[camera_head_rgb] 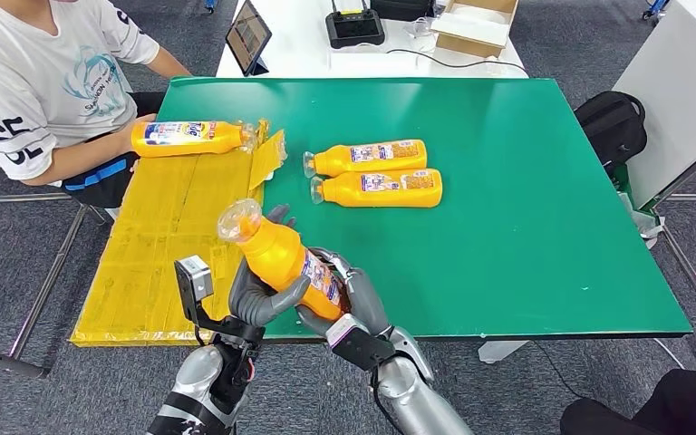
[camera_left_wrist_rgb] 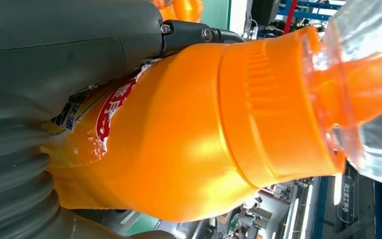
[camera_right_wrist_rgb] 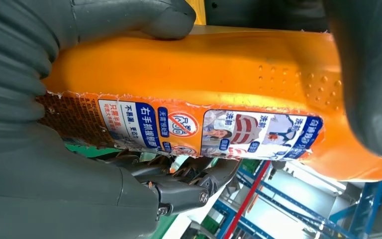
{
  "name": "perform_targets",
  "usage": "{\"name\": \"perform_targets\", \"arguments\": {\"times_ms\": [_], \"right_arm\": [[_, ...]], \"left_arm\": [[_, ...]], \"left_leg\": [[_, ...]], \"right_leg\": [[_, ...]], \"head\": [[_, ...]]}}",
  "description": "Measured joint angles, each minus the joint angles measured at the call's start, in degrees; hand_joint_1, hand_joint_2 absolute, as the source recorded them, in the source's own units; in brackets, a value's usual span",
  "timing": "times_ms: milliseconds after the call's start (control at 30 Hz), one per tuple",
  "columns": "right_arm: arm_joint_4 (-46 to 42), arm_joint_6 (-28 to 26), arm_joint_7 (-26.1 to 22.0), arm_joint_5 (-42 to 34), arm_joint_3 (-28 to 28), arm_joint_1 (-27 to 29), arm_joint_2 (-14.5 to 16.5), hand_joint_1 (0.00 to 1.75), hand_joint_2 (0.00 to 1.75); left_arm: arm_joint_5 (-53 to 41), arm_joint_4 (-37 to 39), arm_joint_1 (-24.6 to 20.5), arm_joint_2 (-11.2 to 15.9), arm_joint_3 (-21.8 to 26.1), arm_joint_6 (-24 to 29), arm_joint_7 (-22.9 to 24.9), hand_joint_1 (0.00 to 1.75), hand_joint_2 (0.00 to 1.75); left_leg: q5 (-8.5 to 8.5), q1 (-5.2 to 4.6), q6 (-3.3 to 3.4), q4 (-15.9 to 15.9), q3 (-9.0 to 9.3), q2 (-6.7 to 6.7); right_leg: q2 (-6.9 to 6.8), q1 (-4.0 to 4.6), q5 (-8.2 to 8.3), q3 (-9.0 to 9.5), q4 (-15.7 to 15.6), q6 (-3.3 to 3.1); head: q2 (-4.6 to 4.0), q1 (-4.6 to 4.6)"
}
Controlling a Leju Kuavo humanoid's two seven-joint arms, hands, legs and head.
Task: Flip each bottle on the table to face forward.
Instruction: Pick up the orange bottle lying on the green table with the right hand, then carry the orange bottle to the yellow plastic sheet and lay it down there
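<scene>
Held bottle (camera_right_wrist_rgb: pixel 204 94) label: Chinese print, white on blue, reading 右手抓握瓶身 | same label: red crossed-circle sign, small pictures with blue captions too fine to read | person's white shirt (camera_head_rgb: pixel 36 72): large dark letters "SE" on sleeve, chest print illegible | lying bottles' (camera_head_rgb: pixel 376 175) labels: unreadable

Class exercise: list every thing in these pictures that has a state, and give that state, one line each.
held bottle: lifted off the table, tilted, cap away from the robot
left hand: grips the held bottle
right hand: grips the held bottle
two table bottles: lying flat, side by side
cardboard bottle: lying flat
</scene>
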Motion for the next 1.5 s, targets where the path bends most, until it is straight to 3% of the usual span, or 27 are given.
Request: {"name": "perform_targets", "arguments": {"times_ms": [700, 733, 833, 867, 1500], "right_arm": [[2.5, 0.1, 0.1, 0.1, 1.4, -0.9, 0.2, 1.75, 1.75], [2.6, 0.1, 0.1, 0.1, 1.5, -1.0, 0.2, 1.75, 1.75], [3.1, 0.1, 0.1, 0.1, 1.7, -1.0, 0.2, 1.75, 1.75], [3.2, 0.1, 0.1, 0.1, 1.8, -1.1, 0.2, 1.75, 1.75], [5.1, -1.9, 1.4, 2.6, 2.8, -2.4, 0.3, 1.75, 1.75]], "left_arm": [[-0.6, 1.2, 0.0, 0.1, 0.6, 0.1, 0.3, 0.00, 1.75], [-0.7, 1.2, 0.0, 0.1, 0.6, 0.2, 0.3, 0.20, 1.75], [-1.3, 1.3, 0.0, 0.1, 0.6, 0.7, 0.3, 1.50, 1.75], [-1.4, 1.4, 0.0, 0.1, 0.7, 0.8, 0.2, 1.75, 1.75], [-0.1, 1.5, 0.2, 0.1, 1.7, 0.6, -0.1, 1.75, 1.75]], "left_leg": [[0.00, 0.00, 0.00, 0.0, 0.01, 0.01], [0.00, 0.00, 0.00, 0.0, 0.01, 0.01], [0.00, 0.00, 0.00, 0.0, 0.00, 0.01], [0.00, 0.00, 0.00, 0.0, 0.00, 0.01], [0.00, 0.00, 0.00, 0.0, 0.01, 0.01]], "right_leg": [[0.00, 0.00, 0.00, 0.00, 0.0, 0.00], [0.00, 0.00, 0.00, 0.00, 0.0, 0.00], [0.00, 0.00, 0.00, 0.00, 0.0, 0.00], [0.00, 0.00, 0.00, 0.00, 0.0, 0.00], [0.00, 0.00, 0.00, -0.01, 0.0, 0.00]], "head": [[0.00, 0.00], [0.00, 0.00], [0.00, 0.00], [0.00, 0.00], [0.00, 0.00]]}}
